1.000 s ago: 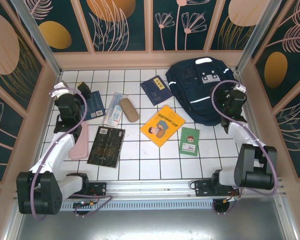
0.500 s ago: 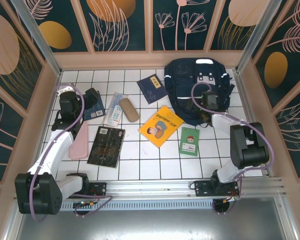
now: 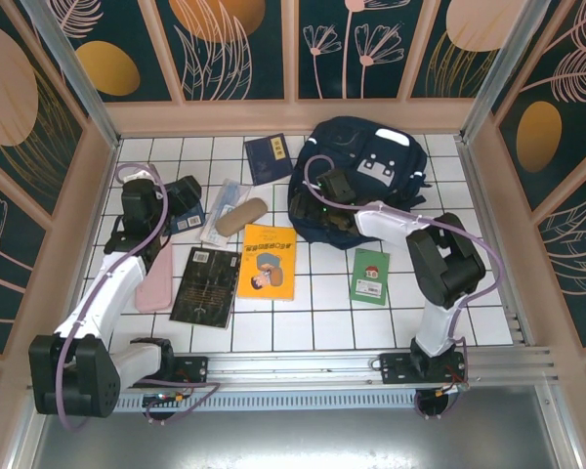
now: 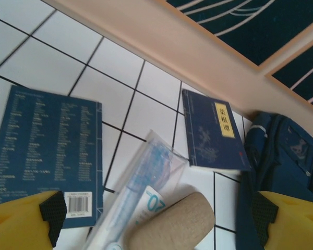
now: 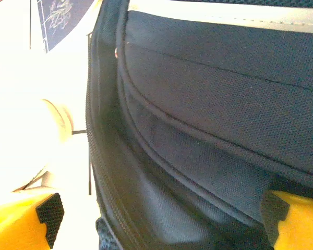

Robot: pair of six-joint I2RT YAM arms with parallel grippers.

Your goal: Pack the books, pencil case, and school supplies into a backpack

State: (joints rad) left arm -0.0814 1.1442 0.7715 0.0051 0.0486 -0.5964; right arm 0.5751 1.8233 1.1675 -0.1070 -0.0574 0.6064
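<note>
The navy backpack point(image 3: 371, 181) lies at the back right, and its fabric point(image 5: 208, 104) sits close between the wide fingers of my open right gripper point(image 3: 330, 188) point(image 5: 161, 213), at the bag's left side. My open left gripper point(image 3: 186, 191) point(image 4: 157, 219) hovers over a navy book point(image 3: 188, 219) point(image 4: 47, 156). Beside that book lies the clear packet of school supplies point(image 3: 223, 207) point(image 4: 141, 192). A yellow-labelled navy book point(image 3: 270, 156) point(image 4: 211, 130), a yellow-orange book point(image 3: 265, 261), a green booklet point(image 3: 371, 276) and a black book point(image 3: 207, 284) lie on the tiles. A pink flat pouch point(image 3: 154, 277), seemingly the pencil case, lies at the left.
A tan rounded case point(image 3: 240, 217) point(image 4: 172, 224) rests against the clear packet. Beige walls point(image 3: 293, 117) close in the white tiled floor point(image 3: 313, 313) at the back and both sides. A metal rail point(image 3: 303, 366) runs along the near edge.
The right gripper swept left with the backpack, which slid left. The yellow-orange book and the labelled navy book were pushed left. The left gripper shifted slightly right.
</note>
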